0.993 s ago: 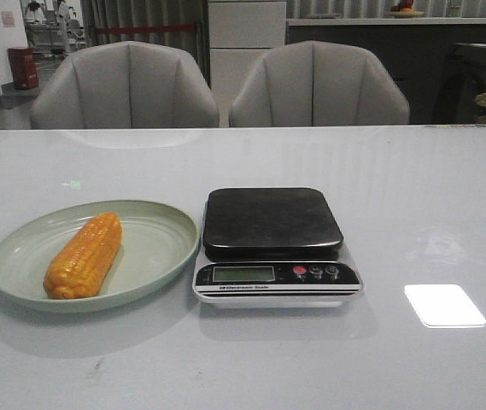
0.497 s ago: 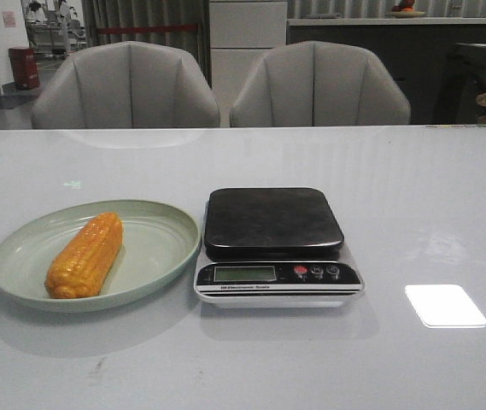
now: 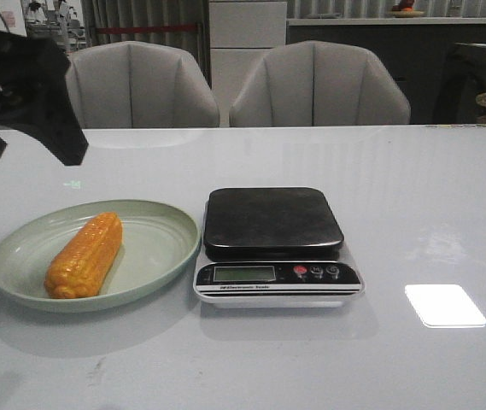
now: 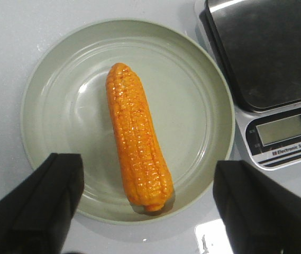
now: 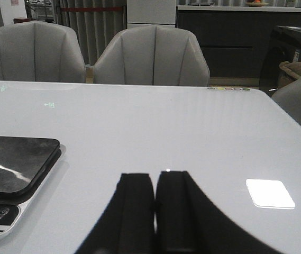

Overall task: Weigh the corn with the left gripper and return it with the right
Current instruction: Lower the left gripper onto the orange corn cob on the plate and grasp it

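The corn (image 3: 84, 255) lies on a pale green plate (image 3: 161, 243) at the left of the table, left of a kitchen scale (image 3: 272, 224). My left gripper (image 3: 29, 154) hangs high over the table's far left, above the plate. In the left wrist view its fingers (image 4: 39, 206) stand wide apart and empty, looking down on the corn (image 4: 137, 140), the plate (image 4: 192, 90) and the scale (image 4: 266, 47). My right gripper (image 5: 154, 182) is partly open and empty, low over bare table right of the scale (image 5: 12, 164). It is out of the front view.
Two grey chairs (image 3: 315, 85) stand behind the table's far edge. A bright light patch (image 3: 444, 305) lies on the table at the right. The scale's display and buttons (image 3: 277, 273) face the front edge.
My left gripper has come into the front view at the upper left, above the plate. The corn, plate and scale have not moved.
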Robot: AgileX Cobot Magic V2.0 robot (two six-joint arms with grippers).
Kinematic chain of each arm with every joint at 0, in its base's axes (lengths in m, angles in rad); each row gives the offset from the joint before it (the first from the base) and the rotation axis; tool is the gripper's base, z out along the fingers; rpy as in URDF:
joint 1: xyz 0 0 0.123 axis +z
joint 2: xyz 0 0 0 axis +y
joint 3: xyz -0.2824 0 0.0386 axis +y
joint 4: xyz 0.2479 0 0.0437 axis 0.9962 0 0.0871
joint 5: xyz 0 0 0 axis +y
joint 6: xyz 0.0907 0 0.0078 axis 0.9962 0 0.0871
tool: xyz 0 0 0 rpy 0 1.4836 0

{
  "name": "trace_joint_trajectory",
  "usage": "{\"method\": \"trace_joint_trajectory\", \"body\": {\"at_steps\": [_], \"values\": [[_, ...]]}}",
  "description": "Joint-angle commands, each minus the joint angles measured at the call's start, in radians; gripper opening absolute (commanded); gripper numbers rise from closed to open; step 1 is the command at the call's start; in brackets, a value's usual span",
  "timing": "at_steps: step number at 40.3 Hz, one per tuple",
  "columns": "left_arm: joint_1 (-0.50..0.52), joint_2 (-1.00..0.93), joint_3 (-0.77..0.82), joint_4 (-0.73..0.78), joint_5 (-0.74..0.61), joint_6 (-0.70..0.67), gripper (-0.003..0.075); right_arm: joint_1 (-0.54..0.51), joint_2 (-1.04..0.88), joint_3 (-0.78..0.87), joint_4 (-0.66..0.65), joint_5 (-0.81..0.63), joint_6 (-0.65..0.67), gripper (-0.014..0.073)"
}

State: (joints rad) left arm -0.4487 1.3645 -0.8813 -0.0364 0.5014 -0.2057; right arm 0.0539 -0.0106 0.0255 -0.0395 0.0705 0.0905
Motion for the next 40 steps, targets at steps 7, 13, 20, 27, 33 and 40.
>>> {"method": "trace_joint_trajectory", "body": {"at_steps": [7, 13, 20, 27, 33, 40], "values": [[-0.008, 0.132, -0.104, -0.008, -0.059, -0.019, 0.0566, 0.004, -0.020, 0.005, -0.015, -0.077, -0.005, 0.0178], [-0.008, 0.219, -0.134, -0.016, -0.051, -0.027, 0.0566, 0.004, -0.020, 0.005, -0.015, -0.077, -0.005, 0.0178], [-0.008, 0.294, -0.140, -0.016, -0.048, -0.064, 0.0566, 0.004, -0.020, 0.005, -0.015, -0.077, -0.005, 0.0178], [-0.008, 0.339, -0.140, -0.016, -0.021, -0.067, 0.0506, 0.004, -0.020, 0.005, -0.015, -0.077, -0.005, 0.0178], [-0.008, 0.338, -0.160, -0.022, -0.017, -0.067, 0.0193, 0.004, -0.020, 0.005, -0.015, -0.077, -0.005, 0.0178], [-0.028, 0.311, -0.268, -0.036, 0.016, -0.060, 0.0140, 0.004, -0.020, 0.005, -0.015, -0.077, -0.005, 0.0178]]}}
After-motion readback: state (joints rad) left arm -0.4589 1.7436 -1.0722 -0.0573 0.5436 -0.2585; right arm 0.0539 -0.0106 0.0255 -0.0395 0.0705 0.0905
